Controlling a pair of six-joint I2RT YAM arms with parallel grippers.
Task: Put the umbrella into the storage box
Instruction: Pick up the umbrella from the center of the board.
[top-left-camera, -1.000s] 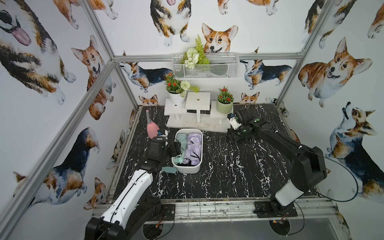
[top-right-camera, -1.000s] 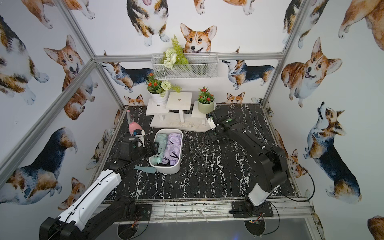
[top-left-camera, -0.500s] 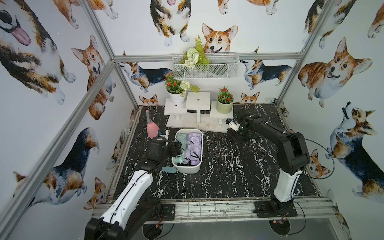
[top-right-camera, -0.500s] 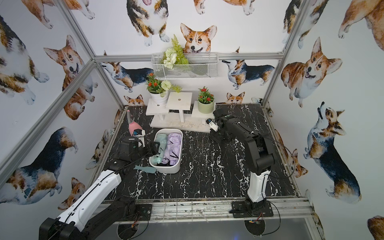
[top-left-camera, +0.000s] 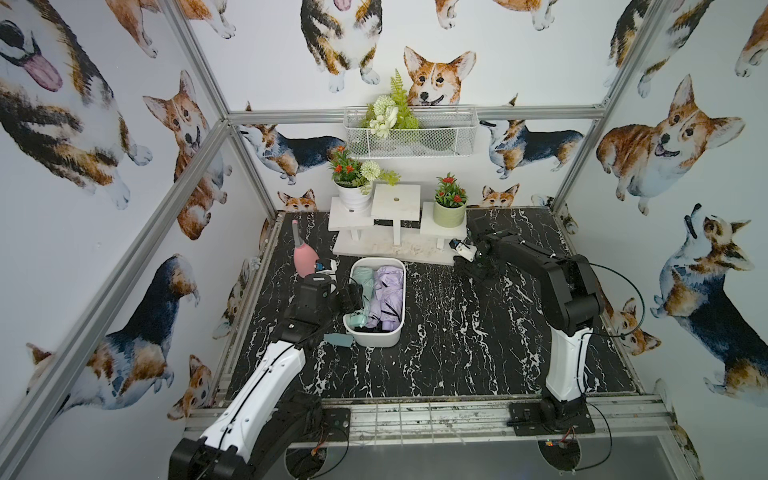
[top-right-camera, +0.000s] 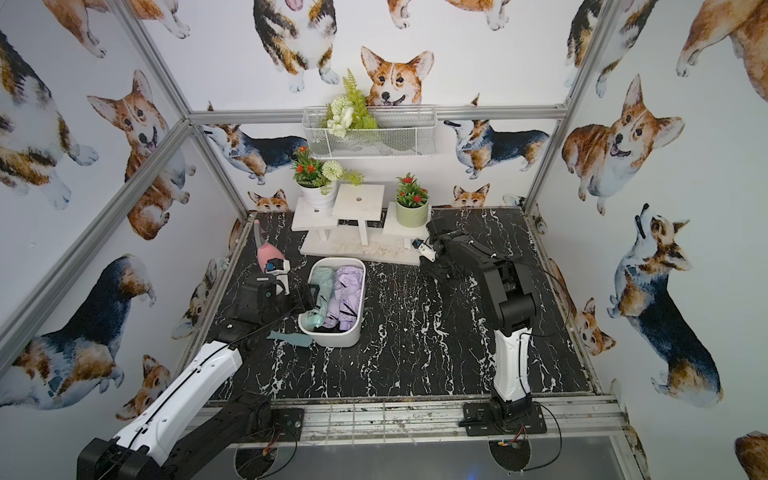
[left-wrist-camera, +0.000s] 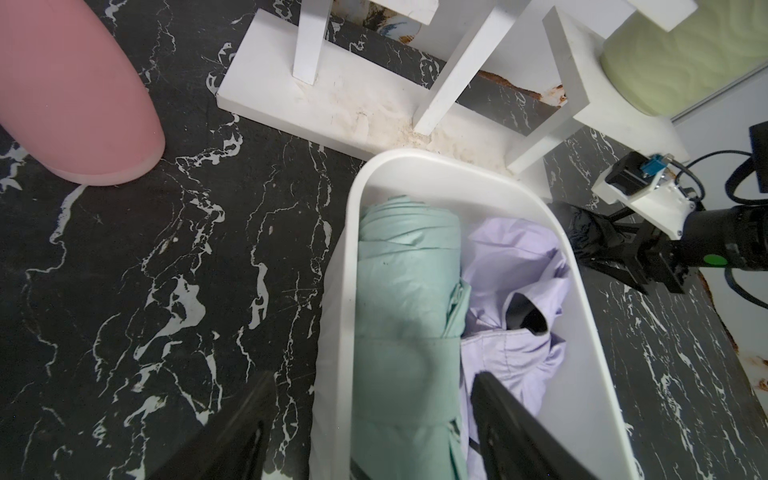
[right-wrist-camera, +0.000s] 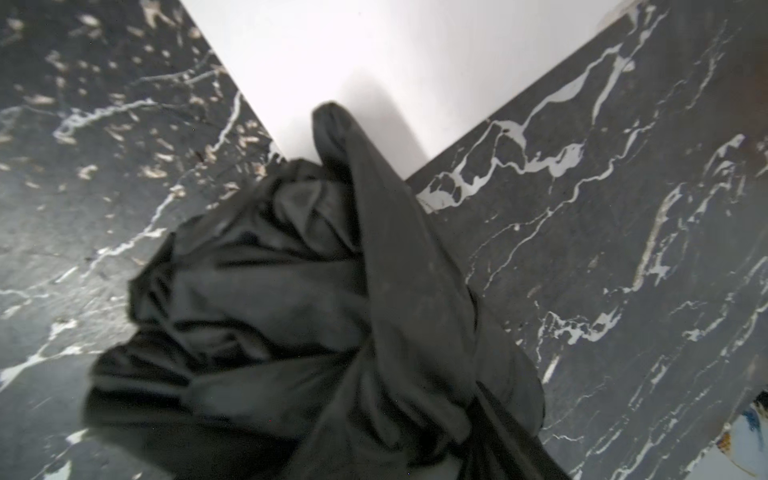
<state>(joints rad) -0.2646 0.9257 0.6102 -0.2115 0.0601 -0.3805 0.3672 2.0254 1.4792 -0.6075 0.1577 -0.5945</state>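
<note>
**Right gripper (left-wrist-camera: 611, 249) at the black umbrella (right-wrist-camera: 311, 291); storage box (top-left-camera: 376, 338) part-filled.**

The black umbrella lies crumpled on the black marble tabletop (top-left-camera: 457, 353), at the base corner of the white stand (top-left-camera: 390, 249). It is apart from the storage box, on the box's right side. The right gripper's fingers sit on either side of one end of it (whether they are clamped on the fabric or only around it cannot be told). Inside the storage box, a mint-green umbrella (top-left-camera: 360, 282) and a lilac umbrella (top-left-camera: 388, 291) lie side by side, lengthwise. The left gripper (left-wrist-camera: 374, 378) has its jaws apart: one finger is outside the box's left wall and the other is inside, over the lilac umbrella, so they straddle the mint-green umbrella. A mint sleeve (top-left-camera: 338, 338) lies on the tabletop just beside the box.
</note>
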